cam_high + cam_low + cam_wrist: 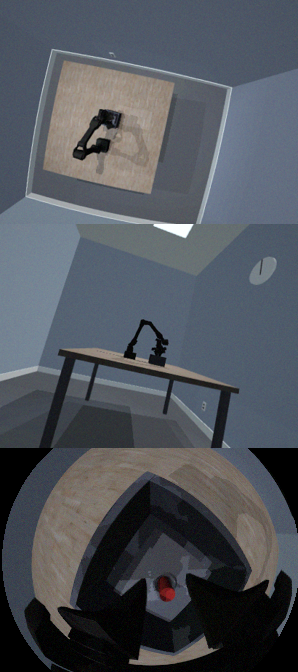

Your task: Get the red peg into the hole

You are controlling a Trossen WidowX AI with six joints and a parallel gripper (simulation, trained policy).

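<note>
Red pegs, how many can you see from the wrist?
1. The red peg stands at the hole in the plate inside the open box, between the tool's parted fingers. The fingers could hide more.

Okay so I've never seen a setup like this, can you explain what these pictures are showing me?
It's one black jointed robot arm on a wooden table. One picture looks down from above, one from across the room, and one from the arm's wrist, just behind its claw. Under the claw is a dark, square, open-topped box. Inside, a red round peg stands at the hole in the grey plate; how deep it sits, I can't tell. The claw is open around the peg, with gaps on both sides, so nothing is held.
</note>
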